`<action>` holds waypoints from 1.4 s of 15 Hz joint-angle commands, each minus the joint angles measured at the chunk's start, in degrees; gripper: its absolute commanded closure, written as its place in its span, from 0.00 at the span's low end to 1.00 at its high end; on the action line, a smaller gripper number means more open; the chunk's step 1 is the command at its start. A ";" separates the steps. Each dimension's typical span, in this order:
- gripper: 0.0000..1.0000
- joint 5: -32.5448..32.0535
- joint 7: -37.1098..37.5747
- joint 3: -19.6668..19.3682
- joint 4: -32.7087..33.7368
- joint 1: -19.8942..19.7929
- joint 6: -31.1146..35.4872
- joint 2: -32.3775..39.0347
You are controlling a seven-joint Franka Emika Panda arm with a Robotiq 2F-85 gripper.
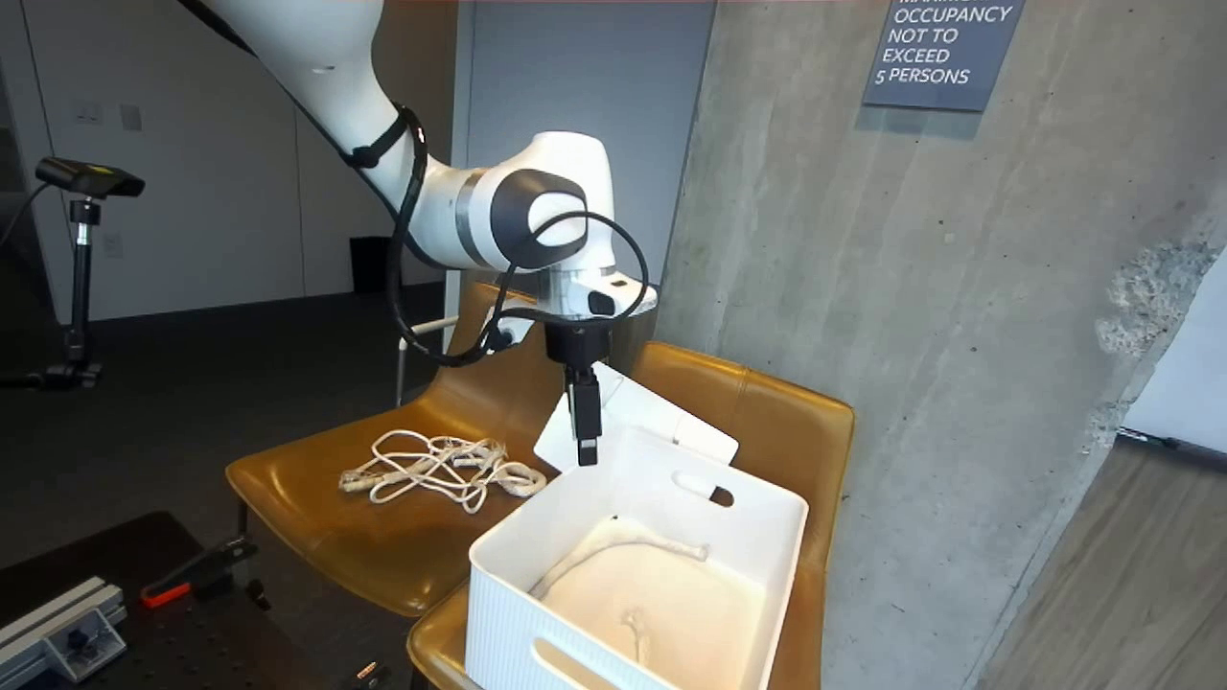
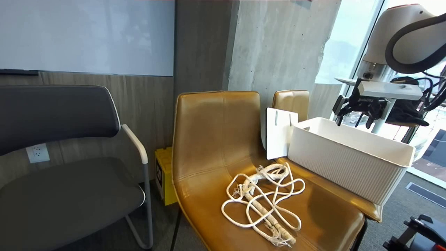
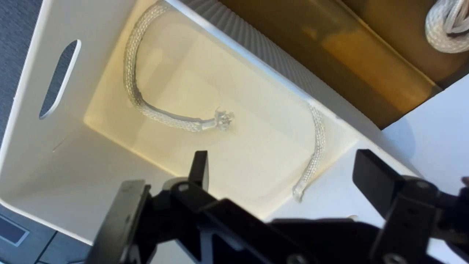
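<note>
My gripper [image 3: 282, 157] is open, its black fingers [image 3: 199, 168] spread wide with nothing between them. It hangs over the white bin [image 3: 110, 176], near the end with the leaning white panel; in an exterior view the gripper [image 2: 354, 123] appears above the bin's rim. Inside the bin, a pale braided rope [image 3: 130, 69] curves along the floor to a frayed tip. Another stretch of rope [image 3: 318, 141] ends against the wall by my fingers; the bin's side hides whether both join. A tangle of white rope [image 2: 257, 205] lies on the brown chair seat beside the bin.
The bin rests on a second brown chair [image 1: 824, 422]. A white panel [image 2: 278, 136] leans behind it. A concrete wall [image 1: 959, 335] rises close by. A dark table with a metal rail [image 1: 57, 623] stands in front; a dark office chair [image 2: 69, 202] is farther off.
</note>
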 commanded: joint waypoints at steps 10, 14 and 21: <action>0.00 -9.85 20.85 -8.70 -13.83 3.72 14.75 -3.83; 0.00 -10.35 21.74 -8.98 -13.74 3.73 14.74 -3.97; 0.00 -2.30 19.29 -7.19 -8.79 1.97 12.48 0.28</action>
